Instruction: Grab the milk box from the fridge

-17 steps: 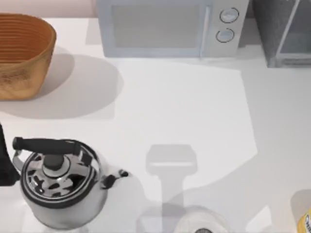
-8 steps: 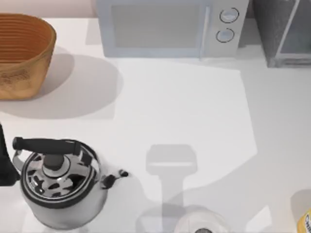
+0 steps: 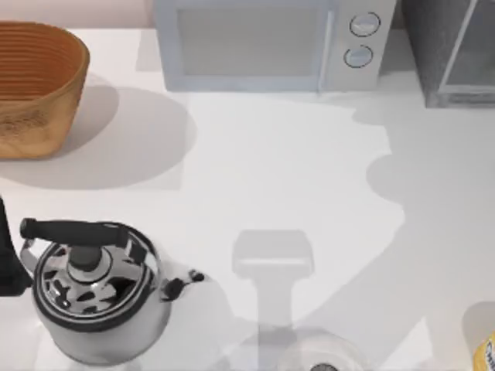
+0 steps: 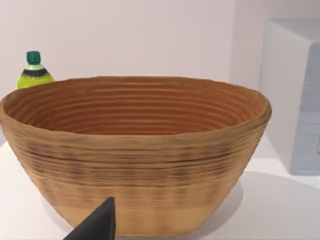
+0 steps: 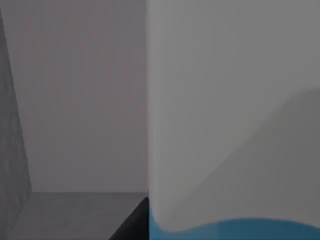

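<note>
Right gripper [image 5: 134, 221] is inside the fridge [image 3: 433, 54], milk box [image 5: 230, 125] standing very close in front of it, contact unclear; grip state can't tell. Left arm [image 3: 6, 263] parked beside kettle [image 3: 97, 297], basket [image 4: 135, 150] ahead of it; grip can't tell

top: overhead, table [image 3: 294, 170] | left wrist: near basket [image 4: 135, 150]

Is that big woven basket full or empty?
Empty: the left wrist view looks into the woven basket and shows only bare ribbed inner walls.
</note>
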